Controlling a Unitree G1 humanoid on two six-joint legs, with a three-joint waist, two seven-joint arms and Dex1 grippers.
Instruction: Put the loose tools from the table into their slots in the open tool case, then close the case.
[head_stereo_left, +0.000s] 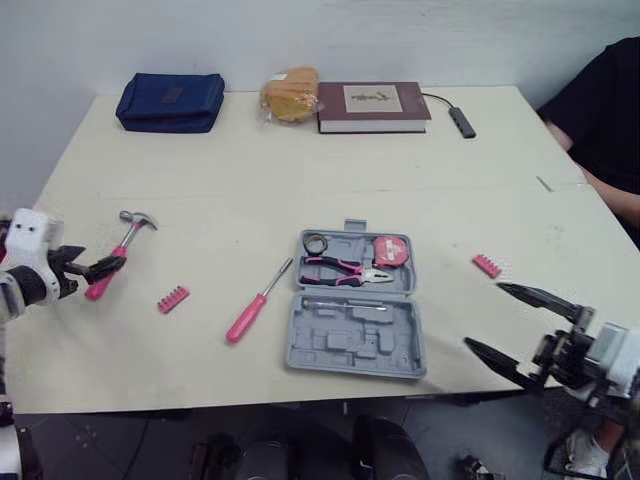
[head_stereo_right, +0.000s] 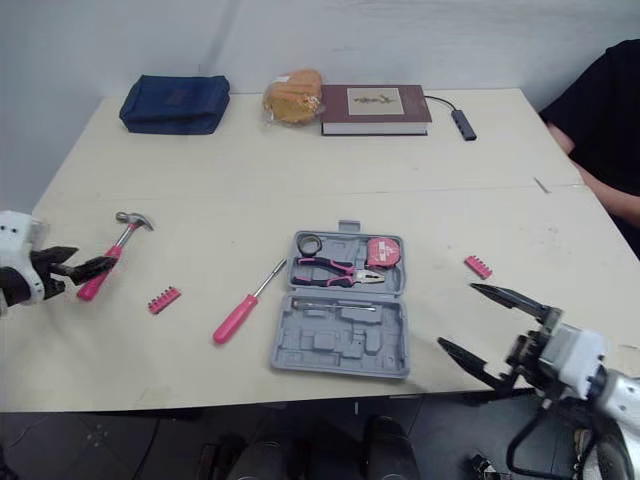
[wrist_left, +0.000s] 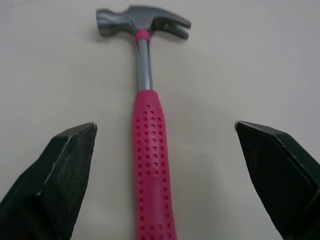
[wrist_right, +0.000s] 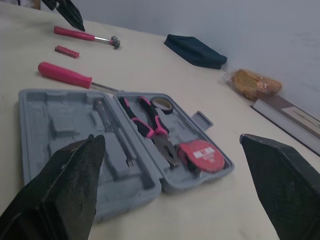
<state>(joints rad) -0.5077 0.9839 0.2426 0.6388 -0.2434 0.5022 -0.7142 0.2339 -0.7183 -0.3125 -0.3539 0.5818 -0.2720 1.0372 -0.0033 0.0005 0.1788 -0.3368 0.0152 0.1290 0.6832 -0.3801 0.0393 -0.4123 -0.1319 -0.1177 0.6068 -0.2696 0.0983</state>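
Closest in, the right end effector (head_stereo_left: 484, 315) hangs over the front right edge of the worktop (head_stereo_left: 300, 180), its two black fingers spread wide and holding nothing. Just to its left the grey tool case (head_stereo_left: 352, 348) lies open and flat near the front edge. The far half holds pink-handled pliers (head_stereo_left: 345, 270), a round pink tape measure (head_stereo_left: 390, 250) and a small roll of tape (head_stereo_left: 316, 243). The near half is mostly bare moulded slots, with a slim metal tool (head_stereo_left: 340, 304) lying along the hinge side.

Left of the case a pink-handled screwdriver (head_stereo_left: 255, 305) rests loose at an angle, its tip pointing toward the case. Further left lies a small pink bit holder (head_stereo_left: 173, 299), and a second pink bit holder (head_stereo_left: 487, 265) sits to the right of the case.

At the left edge the left end effector (head_stereo_left: 98, 268) is at the grip of the hammer (head_stereo_left: 124, 240). Its fingers are apart, one on each side of the pink grip, with a gap on both sides. The hammer lies flat on the worktop, its steel head pointing away.

Along the far edge stand a blue pouch (head_stereo_left: 170, 102), a bagged bread roll (head_stereo_left: 290, 95), a brown book (head_stereo_left: 372, 105) and a dark cable adapter (head_stereo_left: 461, 121). A person's black sleeve (head_stereo_left: 600, 110) shows at the right.
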